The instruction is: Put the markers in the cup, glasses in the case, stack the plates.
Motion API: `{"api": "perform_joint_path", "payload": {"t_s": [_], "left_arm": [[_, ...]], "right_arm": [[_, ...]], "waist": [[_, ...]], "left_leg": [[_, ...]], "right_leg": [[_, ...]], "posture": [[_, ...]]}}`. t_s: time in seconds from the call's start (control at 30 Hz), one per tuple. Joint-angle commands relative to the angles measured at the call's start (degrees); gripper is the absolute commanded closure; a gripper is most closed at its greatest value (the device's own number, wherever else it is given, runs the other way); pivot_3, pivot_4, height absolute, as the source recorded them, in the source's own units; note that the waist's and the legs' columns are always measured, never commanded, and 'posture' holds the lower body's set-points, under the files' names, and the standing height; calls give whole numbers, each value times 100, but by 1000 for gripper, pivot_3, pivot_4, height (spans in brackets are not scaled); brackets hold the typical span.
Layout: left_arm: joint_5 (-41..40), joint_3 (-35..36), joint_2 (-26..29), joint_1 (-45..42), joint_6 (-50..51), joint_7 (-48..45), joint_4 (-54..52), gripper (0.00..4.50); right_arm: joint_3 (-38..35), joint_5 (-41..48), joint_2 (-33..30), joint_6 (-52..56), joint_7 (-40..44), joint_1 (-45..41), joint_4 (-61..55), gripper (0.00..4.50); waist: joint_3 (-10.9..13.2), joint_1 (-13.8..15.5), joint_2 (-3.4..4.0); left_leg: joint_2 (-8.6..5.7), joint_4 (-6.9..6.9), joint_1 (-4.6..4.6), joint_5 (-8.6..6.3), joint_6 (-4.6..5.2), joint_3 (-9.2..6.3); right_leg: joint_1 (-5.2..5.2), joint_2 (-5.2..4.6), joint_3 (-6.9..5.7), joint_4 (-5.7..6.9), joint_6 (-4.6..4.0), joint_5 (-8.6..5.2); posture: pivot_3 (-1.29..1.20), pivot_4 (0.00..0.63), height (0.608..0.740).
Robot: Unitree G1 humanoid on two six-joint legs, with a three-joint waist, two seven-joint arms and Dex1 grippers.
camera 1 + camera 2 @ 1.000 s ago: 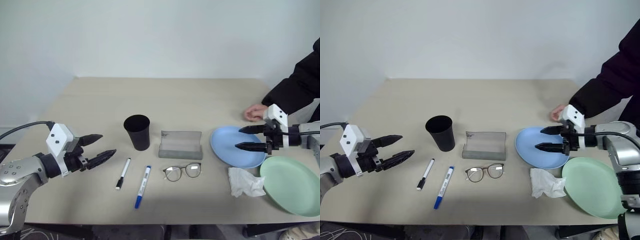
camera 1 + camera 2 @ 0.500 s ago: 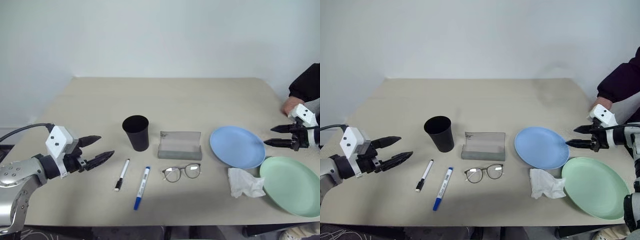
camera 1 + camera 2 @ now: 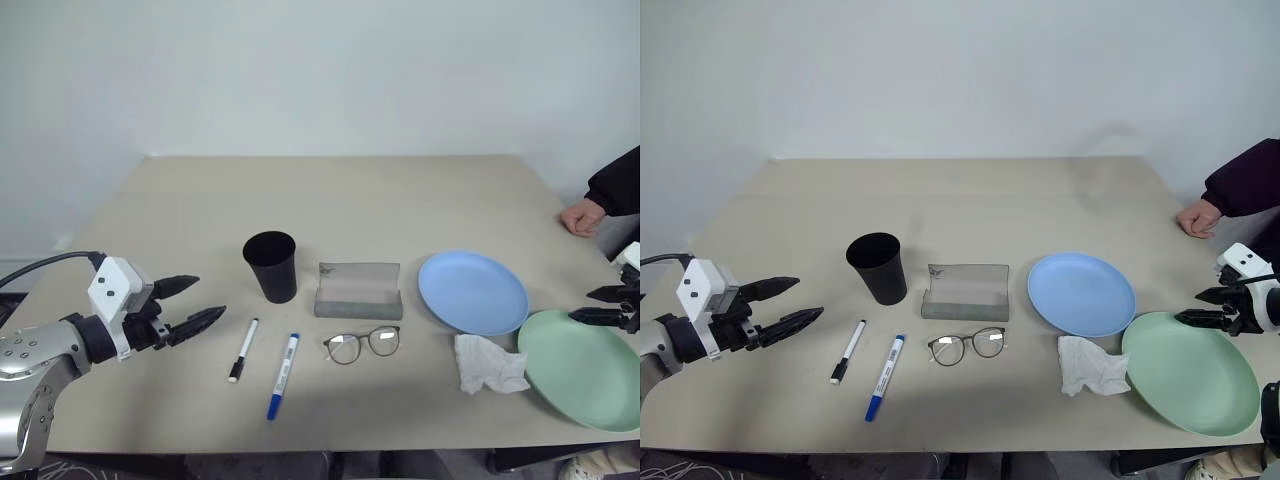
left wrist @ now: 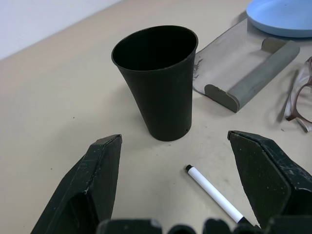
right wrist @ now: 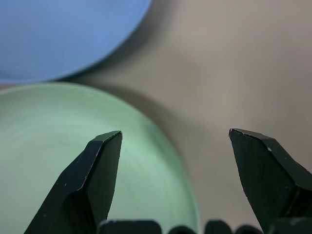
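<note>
Worktop (image 3: 330,200) carries the mint green plate (image 3: 1190,373) at my right edge, just beside the light blue plate (image 3: 1081,294). Grey case (image 3: 359,290) lies open, glasses (image 3: 363,343) just before it. Black cup (image 3: 271,265) stands upright; markers (image 3: 283,374) lie near it. My left fingers (image 3: 192,303) and right fingers (image 3: 1205,305) stand apart, empty.
</note>
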Motion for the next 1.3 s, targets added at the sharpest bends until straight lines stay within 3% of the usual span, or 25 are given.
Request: {"api": "perform_joint_path", "payload": {"t_s": [0.03, 0.27, 0.3, 0.4, 0.67, 1.07, 1.3], "left_arm": [[5, 158, 98, -56, -111, -47, 1, 828], [11, 96, 108, -103, -103, -29, -12, 828], [10, 93, 109, -105, -101, -27, -17, 796], [17, 88, 103, -89, -113, -31, -26, 783], [8, 62, 86, -76, -101, -18, -76, 783], [-17, 20, 9, -44, -66, 79, -185, 783], [-29, -11, -6, -43, -39, 128, -227, 783]], "right_arm": [[-99, -68, -172, -62, -6, -13, 71, 686], [-56, -222, -79, -80, -135, 46, 191, 686], [-57, -238, -61, -85, -162, 48, 205, 868], [-39, -298, -6, -85, -201, 57, 231, 1639], [54, -467, 111, -158, -304, -42, 271, 4485], [103, -732, 65, -249, -450, -429, 365, 4485], [106, -817, -195, -229, -81, -581, 407, 4485]], "waist": [[-1, -13, 3], [-1, -21, 10], [-1, -21, 11], [-1, -18, 11], [-3, -16, 7], [-3, -47, 5], [-4, -42, 11]], "left_leg": [[0, 1, 0, 0, 0, 0], [0, 6, 2, 0, 0, 3], [0, 6, 2, 0, 0, 3], [0, 6, 3, 0, 0, 3], [0, 7, 5, 0, 0, 3], [8, 15, 10, 0, 0, 23], [8, 14, 10, 0, 0, 26]], "right_leg": [[1, 0, 0, 0, 0, 0], [2, 0, 2, 3, 0, 0], [1, 0, 3, 3, 0, 0], [1, 0, 3, 4, 0, 0], [2, 1, 1, 5, 0, 1], [5, -5, 6, 5, 6, 4], [0, -6, 6, 6, 8, 6]], "posture": [[0, 0, 735], [0, 0, 735], [0, 0, 735], [0, 0, 735], [0, 0, 735], [0, 0, 735], [0, 0, 735]]}}
